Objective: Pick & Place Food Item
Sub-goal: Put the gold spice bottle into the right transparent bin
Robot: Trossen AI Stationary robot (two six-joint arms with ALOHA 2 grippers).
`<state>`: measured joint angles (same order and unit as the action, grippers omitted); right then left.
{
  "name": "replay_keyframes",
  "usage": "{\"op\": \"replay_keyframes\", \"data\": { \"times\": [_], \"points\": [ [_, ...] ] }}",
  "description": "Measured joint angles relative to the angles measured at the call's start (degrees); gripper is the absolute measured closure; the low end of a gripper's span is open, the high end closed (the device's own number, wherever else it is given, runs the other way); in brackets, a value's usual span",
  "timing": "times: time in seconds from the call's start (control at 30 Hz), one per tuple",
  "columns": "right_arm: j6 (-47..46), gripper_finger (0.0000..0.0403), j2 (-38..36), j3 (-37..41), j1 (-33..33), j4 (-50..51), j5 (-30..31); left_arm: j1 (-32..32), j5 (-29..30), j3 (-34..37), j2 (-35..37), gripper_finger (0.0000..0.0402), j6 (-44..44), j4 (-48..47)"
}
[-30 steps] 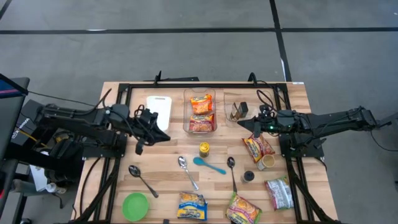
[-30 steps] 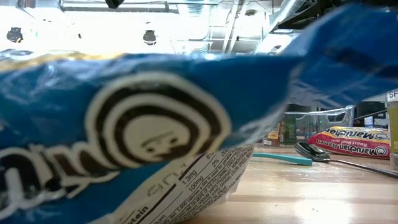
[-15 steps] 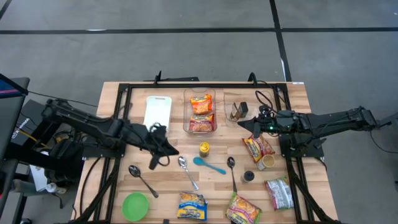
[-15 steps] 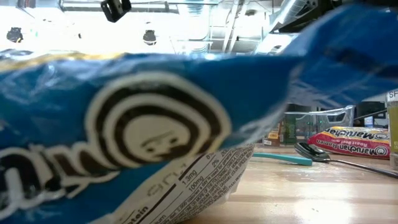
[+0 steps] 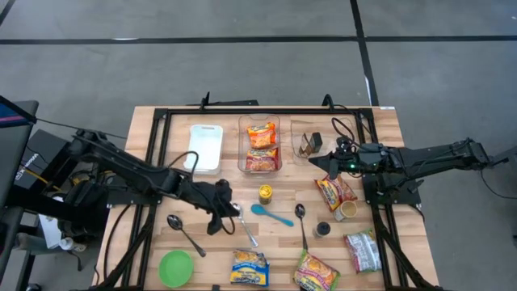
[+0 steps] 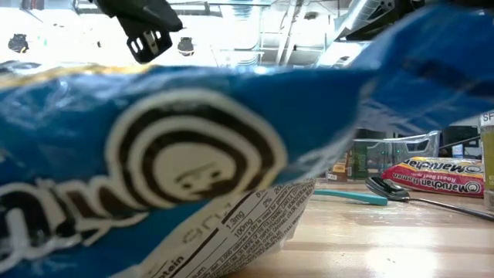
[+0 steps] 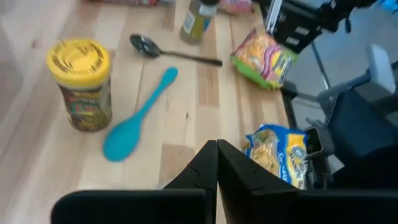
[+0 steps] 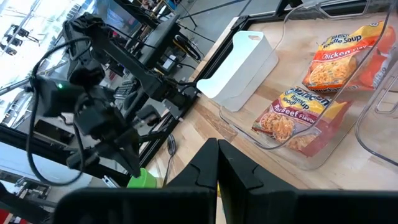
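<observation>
Over the table's middle, your left gripper (image 5: 216,218) hangs with its fingers pressed together, holding nothing, just beside a silver spoon (image 5: 241,221). Near it stand the yellow-lidded jar (image 7: 80,83) and the teal spoon (image 7: 137,118). Ahead of it, at the near edge, lies the blue noodle packet (image 5: 249,267); a green packet (image 5: 315,272) lies beside that. Two noodle packets already sit in the clear bin (image 5: 259,120). Your right gripper (image 5: 331,163) waits, fingers together and empty, by the red packet (image 5: 335,191).
</observation>
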<state>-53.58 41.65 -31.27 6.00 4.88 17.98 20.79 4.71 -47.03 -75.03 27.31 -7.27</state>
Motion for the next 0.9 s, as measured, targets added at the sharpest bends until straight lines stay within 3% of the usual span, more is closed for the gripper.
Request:
{"op": "replay_keyframes", "data": {
  "times": [0.47,0.9],
  "points": [
    [0.00,0.0403,0.00,0.00,-0.02,-0.02,0.00,2.63,7.98,-0.02,-5.72,0.0401,0.20,-0.33],
    [0.00,0.0403,0.02,0.00,-0.02,0.22,0.02,3.39,8.87,-0.09,0.85,0.0401,-0.22,12.70]
  ]
}}
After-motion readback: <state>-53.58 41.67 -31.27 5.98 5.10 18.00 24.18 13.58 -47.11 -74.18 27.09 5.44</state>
